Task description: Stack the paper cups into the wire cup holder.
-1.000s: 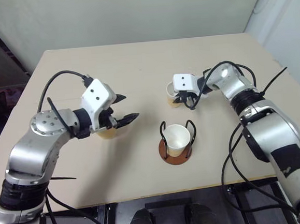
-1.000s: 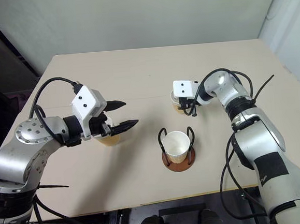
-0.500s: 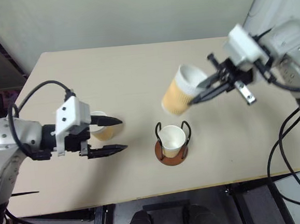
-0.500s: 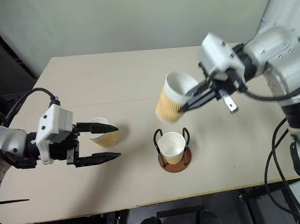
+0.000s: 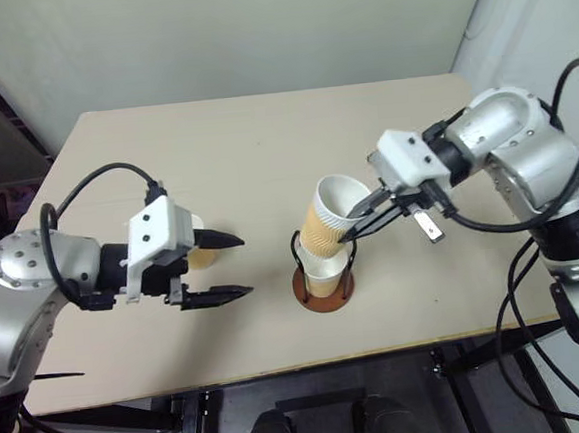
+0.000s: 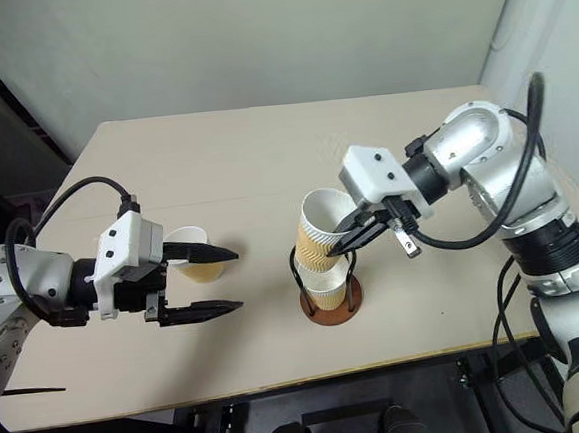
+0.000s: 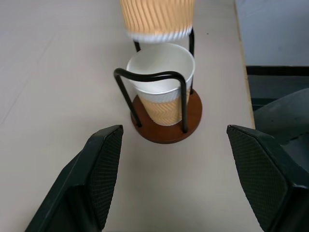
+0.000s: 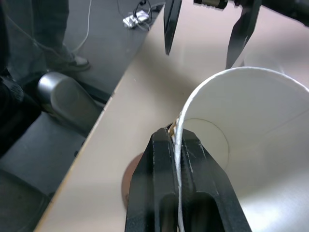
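- Here, from the head views, the right claw (image 6: pixel 349 234) pinches the rim of a tilted paper cup (image 6: pixel 321 232), held just above the wire holder (image 6: pixel 328 296). A second cup (image 5: pixel 321 274) stands inside the holder, which sits on the counter (image 6: pixel 266 168) near its front middle.
- Also from the head views, the left claw (image 6: pixel 209 281) is spread wide and holds nothing. A third cup (image 6: pixel 197 265) stands on the counter just behind its upper finger.
- From the left wrist view, the two spread fingers (image 7: pixel 101 164) frame the holder, with its brown base (image 7: pixel 166 130) and black wire loops around the seated cup. The bottom of the lifted cup (image 7: pixel 157 19) hangs over that cup's far edge.
- From the right wrist view, the fingers (image 8: pixel 166 183) are pressed together on the cup's wall, one inside and one outside. The other claw shows beyond the white rim.
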{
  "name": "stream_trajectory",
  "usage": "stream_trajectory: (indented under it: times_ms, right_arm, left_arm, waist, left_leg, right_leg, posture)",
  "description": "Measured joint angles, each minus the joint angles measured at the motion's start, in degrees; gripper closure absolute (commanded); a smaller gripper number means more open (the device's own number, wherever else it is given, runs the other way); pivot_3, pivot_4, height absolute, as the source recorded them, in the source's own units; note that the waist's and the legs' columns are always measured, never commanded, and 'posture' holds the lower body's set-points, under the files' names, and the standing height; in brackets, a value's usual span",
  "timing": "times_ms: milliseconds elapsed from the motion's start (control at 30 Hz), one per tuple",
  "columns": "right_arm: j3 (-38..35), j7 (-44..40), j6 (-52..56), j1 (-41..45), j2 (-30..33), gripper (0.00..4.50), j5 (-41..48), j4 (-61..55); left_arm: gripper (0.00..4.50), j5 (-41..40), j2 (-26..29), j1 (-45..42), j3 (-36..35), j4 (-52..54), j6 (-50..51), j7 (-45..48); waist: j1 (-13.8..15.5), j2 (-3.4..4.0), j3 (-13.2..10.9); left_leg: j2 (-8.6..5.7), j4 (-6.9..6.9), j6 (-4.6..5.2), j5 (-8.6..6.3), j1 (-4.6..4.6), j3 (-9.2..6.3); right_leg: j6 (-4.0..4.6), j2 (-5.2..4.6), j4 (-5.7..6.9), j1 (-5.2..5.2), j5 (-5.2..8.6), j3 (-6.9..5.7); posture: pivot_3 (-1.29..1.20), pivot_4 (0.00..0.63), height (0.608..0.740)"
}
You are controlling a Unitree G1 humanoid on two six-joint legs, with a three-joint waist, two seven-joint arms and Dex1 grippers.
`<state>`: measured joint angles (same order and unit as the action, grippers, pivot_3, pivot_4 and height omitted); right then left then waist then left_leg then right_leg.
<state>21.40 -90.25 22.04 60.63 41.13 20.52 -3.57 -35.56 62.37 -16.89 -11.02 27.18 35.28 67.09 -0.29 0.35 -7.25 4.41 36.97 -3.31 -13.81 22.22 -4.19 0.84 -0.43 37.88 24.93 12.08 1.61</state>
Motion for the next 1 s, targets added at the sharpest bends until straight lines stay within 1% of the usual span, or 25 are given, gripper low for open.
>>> stream_trajectory:
  times_ms: [300, 467, 567, 733, 900, 933, 1000]
  right_arm:
    - [0.37, -1.76, -4.69, -1.49, -0.51, 4.44, -3.96, 0.80]
    - [1.88, -1.97, -6.18, -1.53, -0.78, 4.44, -4.90, 0.84]
    - [2.34, -1.97, -6.73, -1.53, -1.04, 3.82, -5.12, 0.83]
    - [2.58, -1.96, -6.97, -1.93, -1.36, 2.10, -5.88, 0.53]
    - [2.45, -1.75, -7.21, -1.67, -1.94, 0.33, -7.25, 1.79]
    - [2.12, -1.70, -7.20, -0.60, -1.79, 0.33, -7.25, 3.89]
    - [-0.92, -0.74, -6.62, 3.78, -0.73, 0.33, -6.97, 12.35]
  left_arm:
    - [0.80, -0.21, 0.06, 1.84, -0.08, 1.01, 0.02, -1.04]
    - [0.80, -0.26, 0.17, 2.14, -0.17, 1.12, 0.02, -1.38]
    - [0.80, -0.28, 0.17, 2.46, -0.35, 1.18, 0.02, -1.47]
    - [0.80, 0.39, 0.17, 2.66, -0.37, 1.13, -0.11, -2.49]
    - [0.80, 5.49, 0.17, -0.89, 0.78, -2.94, -2.01, -5.02]
    - [0.80, 6.13, 0.21, -1.59, 0.80, -3.92, -2.57, -4.99]
    - [0.80, 6.73, 1.17, -2.32, 0.68, -5.64, -3.71, -4.44]
  waist:
    - [0.05, 0.00, 0.00]
    - [0.05, 0.00, 0.00]
    - [0.05, 0.00, 0.00]
    - [0.05, 0.00, 0.00]
    - [0.12, 0.00, 0.00]
    - [0.12, 0.00, 0.00]
    - [0.14, 0.00, 0.00]
  left_leg:
    - [0.16, 0.00, -0.22, -0.21, 0.07, 0.07]
    - [0.22, 0.00, -0.27, -0.26, 0.06, 0.06]
    - [0.28, 0.01, -0.27, -0.26, 0.05, 0.05]
    - [0.30, 0.04, -0.27, -0.26, 0.04, 0.06]
    - [0.35, 0.04, -0.27, -0.26, 0.04, 0.01]
    - [0.37, 0.05, -0.27, -0.26, 0.04, 0.02]
    - [0.30, 0.04, -0.27, -0.25, 0.11, 0.03]
  right_leg:
    - [0.10, 0.27, -0.01, 0.11, 0.19, -0.01]
    - [0.09, 0.37, -0.01, 0.12, 0.20, -0.01]
    - [0.10, 0.38, 0.01, 0.12, 0.20, -0.01]
    - [0.10, 0.38, 0.01, 0.12, 0.19, 0.00]
    - [0.12, 0.39, 0.03, 0.12, 0.18, -0.01]
    - [0.12, 0.35, 0.03, 0.15, 0.18, 0.02]
    - [0.14, 0.24, 0.02, 0.25, 0.17, 0.06]
  posture:
    - [0.00, 0.150, 0.740]
    - [0.00, 0.150, 0.740]
    - [0.00, 0.150, 0.740]
    - [0.00, 0.150, 0.740]
    - [0.00, 0.150, 0.740]
    - [0.00, 0.150, 0.740]
    - [0.00, 0.150, 0.740]
